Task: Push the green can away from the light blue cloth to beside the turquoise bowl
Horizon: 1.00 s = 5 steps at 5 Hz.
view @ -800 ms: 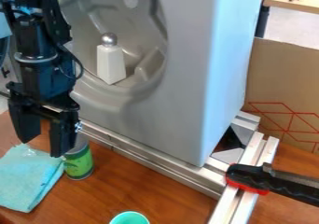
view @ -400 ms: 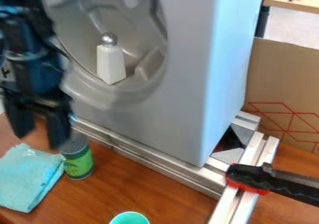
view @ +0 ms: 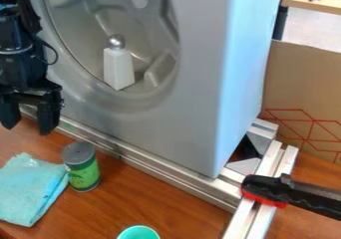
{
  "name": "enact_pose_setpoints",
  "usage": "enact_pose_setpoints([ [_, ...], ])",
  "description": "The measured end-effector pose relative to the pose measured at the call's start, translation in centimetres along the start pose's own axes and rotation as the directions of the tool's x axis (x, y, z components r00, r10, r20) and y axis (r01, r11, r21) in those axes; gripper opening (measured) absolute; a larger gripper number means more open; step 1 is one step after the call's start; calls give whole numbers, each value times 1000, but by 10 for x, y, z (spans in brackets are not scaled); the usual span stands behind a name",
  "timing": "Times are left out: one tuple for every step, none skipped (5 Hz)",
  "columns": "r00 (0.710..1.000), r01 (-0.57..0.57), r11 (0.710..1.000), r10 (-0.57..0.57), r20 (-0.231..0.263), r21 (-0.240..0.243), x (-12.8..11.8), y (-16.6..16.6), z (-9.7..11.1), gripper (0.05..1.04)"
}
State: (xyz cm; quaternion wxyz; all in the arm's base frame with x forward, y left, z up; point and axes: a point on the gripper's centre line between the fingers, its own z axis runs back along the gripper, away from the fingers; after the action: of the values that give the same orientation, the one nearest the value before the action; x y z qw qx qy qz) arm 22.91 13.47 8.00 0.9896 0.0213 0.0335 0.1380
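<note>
Fingers (view: 28, 129): parted wide, holding nothing, above the worktop (view: 156, 200) beside the metal rail (view: 143, 161)
Green-labelled can (view: 83, 176): upright on the worktop, ungripped, against the cloth (view: 27, 190)
White bottle (view: 118, 68): upright in the grey housing's (view: 193, 83) recess, well apart from the fingers
Progress: no grasp made, it seems

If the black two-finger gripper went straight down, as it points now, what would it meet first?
Probably the folded turquoise cloth below the gripper, or the brown wooden table just behind the cloth; depth is unclear here.
</note>
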Motion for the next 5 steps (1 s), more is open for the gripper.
enact_pose_setpoints([
  [998, 57, 995, -57, -9, 80, 10, 1, -20, 1001],
  [994, 108, 985, -107, -19, 132, 16, -4, -33, 1001],
  [990, 144, 975, -142, -27, 170, 21, -6, -40, 1001],
  [987, 156, 967, -146, -63, 203, 20, -4, -44, 1001],
  [988, 151, 963, -140, -63, 221, 24, -1, -42, 1001],
])
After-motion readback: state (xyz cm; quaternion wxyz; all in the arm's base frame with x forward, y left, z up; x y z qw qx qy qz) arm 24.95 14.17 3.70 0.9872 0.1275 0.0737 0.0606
